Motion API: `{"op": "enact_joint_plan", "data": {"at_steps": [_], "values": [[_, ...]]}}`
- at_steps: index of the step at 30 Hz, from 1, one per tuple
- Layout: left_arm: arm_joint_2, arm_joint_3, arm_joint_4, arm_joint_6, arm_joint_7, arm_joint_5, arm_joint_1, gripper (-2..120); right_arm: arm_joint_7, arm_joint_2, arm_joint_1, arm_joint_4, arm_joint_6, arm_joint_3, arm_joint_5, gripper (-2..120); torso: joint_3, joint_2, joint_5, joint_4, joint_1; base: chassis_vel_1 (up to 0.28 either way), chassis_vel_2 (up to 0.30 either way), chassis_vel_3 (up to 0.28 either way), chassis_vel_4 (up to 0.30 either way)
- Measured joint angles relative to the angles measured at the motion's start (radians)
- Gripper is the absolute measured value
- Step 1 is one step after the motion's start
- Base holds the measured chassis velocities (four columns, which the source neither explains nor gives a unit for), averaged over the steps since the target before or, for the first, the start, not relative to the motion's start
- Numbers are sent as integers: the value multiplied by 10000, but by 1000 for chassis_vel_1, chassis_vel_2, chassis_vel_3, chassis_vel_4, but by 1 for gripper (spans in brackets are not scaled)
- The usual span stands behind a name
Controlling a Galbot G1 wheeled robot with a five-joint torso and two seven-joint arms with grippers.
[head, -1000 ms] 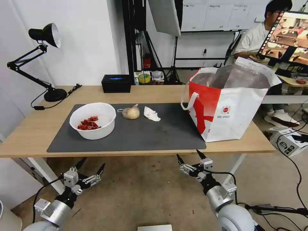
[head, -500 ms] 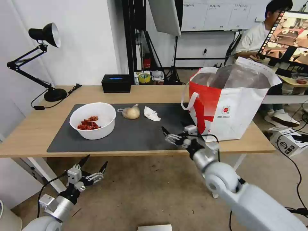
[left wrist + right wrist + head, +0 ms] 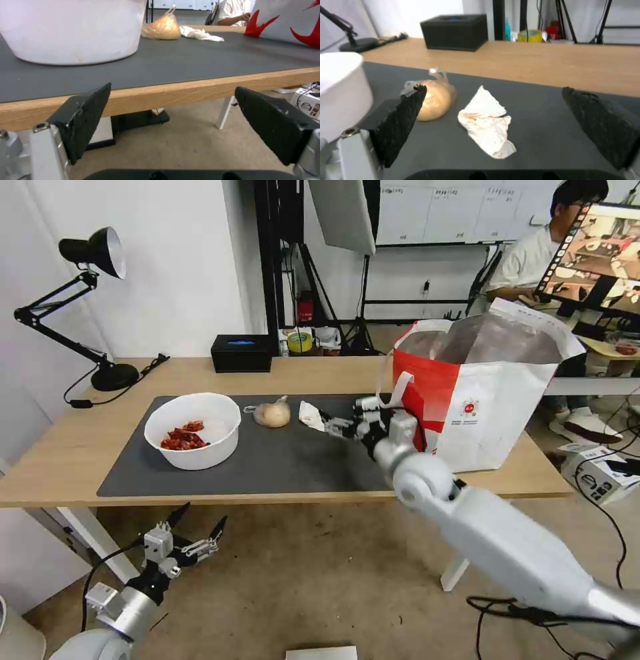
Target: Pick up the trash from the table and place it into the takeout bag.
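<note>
While the right gripper (image 3: 341, 421) hangs over the dark grey mat (image 3: 280, 463) with its jaws spread wide and nothing between them, the crumpled tissue (image 3: 488, 125) lies just ahead of it, framed between the 2 black pads (image 3: 401, 122) in the right wrist view. So the step in hand looks like the approach to the tissue, the first of 3 pieces of trash on the table (image 3: 60, 453).

Toward the mat's far edge, the bagged beige lump (image 3: 271, 414) sits just beside the tissue, and the white bowl (image 3: 193, 430) with red scraps stands near the mat's left end. At the table's right end stands the takeout bag (image 3: 477, 407), its mouth open.

Next the gripper probably needs to drop and close squarely on the tissue without nudging the lump; how far above the mat it hangs I cannot tell.

Below the table's front edge, the left gripper (image 3: 195, 525) waits, jaws apart and empty.
</note>
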Motion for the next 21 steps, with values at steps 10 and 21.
{"op": "enact_joint_plan", "data": {"at_steps": [10, 21], "values": [[32, -48, -29, 23, -25, -14, -16, 100, -420, 1437, 967, -2525, -77, -517, -639, 100, -1, 0, -1, 2, 0, 0, 0, 0, 0], [-42, 13, 41, 21, -29, -12, -93, 100, -1566, 2312, 1604, -4516, -449, -821, -1408, 100, -1, 0, -1, 0, -1, 0, 0, 0, 0]]}}
